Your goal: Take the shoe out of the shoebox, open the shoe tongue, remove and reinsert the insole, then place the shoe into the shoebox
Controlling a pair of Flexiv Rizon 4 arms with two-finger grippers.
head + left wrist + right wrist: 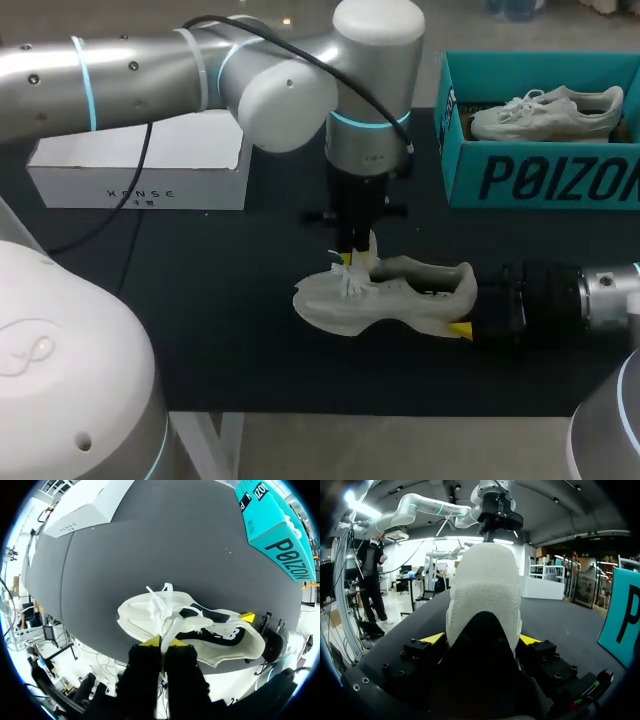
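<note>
Right up close, low on the left: big round white arm base (60, 370). Past it, black table (200, 330), with a white box (140, 165) lying flat at the far left, well apart from the shoe (390, 295). Over the box, left arm (150, 65), grey and shiny, in from the left and bent down over the middle of the table. At its end, left pincer (163, 641), pointing straight down. Yellow tips almost together, with only the thin white tongue (172, 627) squeezed between them, so pinched tight on the tongue. Tongue standing up, away from the rest of the shoe. Under that pincer, shoe, cream white, resting on the table near the middle, toe to the left, heel to the right. Laces (348, 280) loose and bunched just beside the yellow tips. Dark inside showing at the mouth of the shoe. At the heel, right pincer (481, 639), low over the table, in from the right. Fingers wide apart, one yellow tip on each side of the heel, both pressed against it, so clamped on the shoe. Far right at the back, teal shoebox (540, 180), open on top, well apart from the shoe on the table. Inside it, second shoe (545, 112), white too.
</note>
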